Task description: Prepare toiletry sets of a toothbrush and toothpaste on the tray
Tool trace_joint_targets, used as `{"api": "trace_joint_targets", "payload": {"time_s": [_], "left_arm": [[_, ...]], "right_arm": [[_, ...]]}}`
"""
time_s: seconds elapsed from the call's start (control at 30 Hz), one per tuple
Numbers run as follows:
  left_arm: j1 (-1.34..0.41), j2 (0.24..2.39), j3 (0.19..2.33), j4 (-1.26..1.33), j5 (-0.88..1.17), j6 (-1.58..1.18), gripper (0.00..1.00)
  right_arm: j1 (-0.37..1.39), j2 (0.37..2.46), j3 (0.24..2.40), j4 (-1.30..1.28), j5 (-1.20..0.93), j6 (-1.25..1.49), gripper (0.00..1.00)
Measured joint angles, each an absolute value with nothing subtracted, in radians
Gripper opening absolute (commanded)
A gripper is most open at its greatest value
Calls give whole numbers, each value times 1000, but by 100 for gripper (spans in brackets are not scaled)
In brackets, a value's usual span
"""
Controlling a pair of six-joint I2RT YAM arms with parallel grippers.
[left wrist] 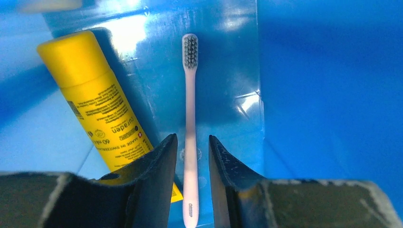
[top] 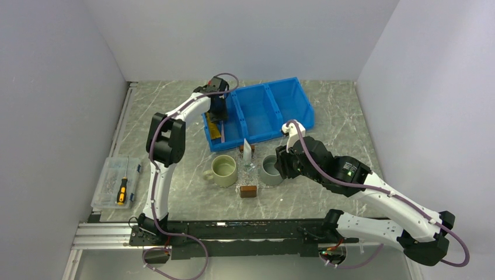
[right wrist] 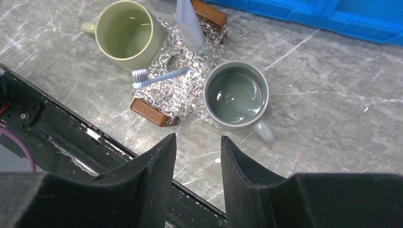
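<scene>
Down in the left compartment of the blue bin (left wrist: 328,71), a pale pink toothbrush (left wrist: 190,104) lies flat, bristles at the far end. My left gripper (left wrist: 192,137) is open and straddles its handle, with a gap on both sides. A yellow toothpaste tube (left wrist: 97,102) lies just left of it, partly under my left finger. The tray (right wrist: 176,95) looks crinkled and shiny, with a brown handle (right wrist: 152,112) at each end; a blue toothbrush (right wrist: 159,78) stands upright on it and a white toothpaste tube (right wrist: 190,23) stands at its far end. My right gripper (right wrist: 198,137) hangs open and empty above the table, near the grey mug.
A green mug (right wrist: 124,33) stands left of the tray and a grey mug (right wrist: 236,95) right of it. The blue three-compartment bin (top: 262,111) sits behind them. A clear box with a screwdriver (top: 117,184) lies at the table's left edge.
</scene>
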State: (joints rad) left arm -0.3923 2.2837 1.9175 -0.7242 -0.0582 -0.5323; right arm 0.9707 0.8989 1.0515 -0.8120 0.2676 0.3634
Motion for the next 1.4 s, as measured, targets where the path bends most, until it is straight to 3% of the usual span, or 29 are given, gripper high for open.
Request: {"api": "trace_joint_targets", "payload": {"time_s": [0.4,0.73,1.13,1.4], "left_arm": [[-401,2321,1947,-753,-77,-501,29],[-416,2321,1947,-762,-101,-478,0],[-421,2254,1878,-722,-88,-452,0],[-424,2094,1873,-697,-68,-426,0]], "right_arm": [[971,899,1050,-805,267,363,42],[971,899,1045,-799,259,363,42],[971,899,1045,-800,256,363,42],[971,907,1055,-801,255,363,42]]}}
